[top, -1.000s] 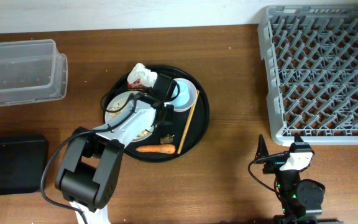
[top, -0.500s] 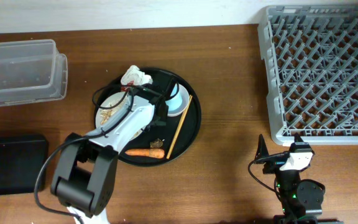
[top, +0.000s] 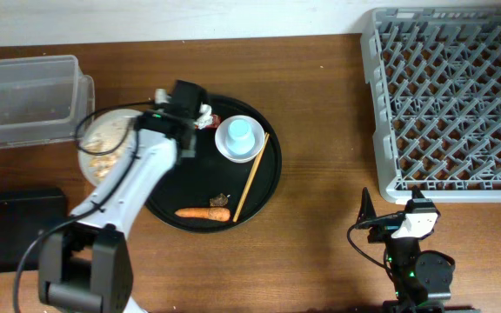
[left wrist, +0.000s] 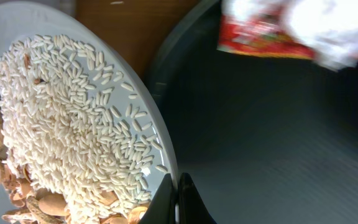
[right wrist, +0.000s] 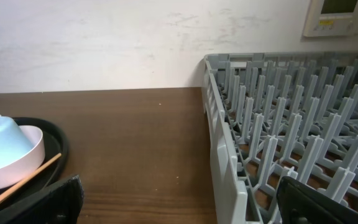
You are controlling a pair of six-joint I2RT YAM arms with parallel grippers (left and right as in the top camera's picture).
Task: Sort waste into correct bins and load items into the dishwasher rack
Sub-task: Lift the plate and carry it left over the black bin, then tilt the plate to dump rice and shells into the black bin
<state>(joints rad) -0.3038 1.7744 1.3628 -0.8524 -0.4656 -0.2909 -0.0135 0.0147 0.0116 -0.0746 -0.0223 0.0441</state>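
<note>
Rice-and-nut scraps (left wrist: 73, 124) sit on the white plate (top: 103, 149), clamped at its rim by the left gripper (left wrist: 178, 196), just beside the clear tub (top: 24, 100). Judged step: scrap disposal; the next move calls for tipping the plate over the tub. Right gripper (right wrist: 179, 208) rests idle, fingers spread.

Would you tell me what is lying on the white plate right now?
Beige rice grains and nut pieces cover the middle of the white plate; its surface near the rim is bare.

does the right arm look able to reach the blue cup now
Probably yes: the right gripper is open and empty, the cup stands uncovered on the tray, and the left gripper is busy with the plate further left.
</note>
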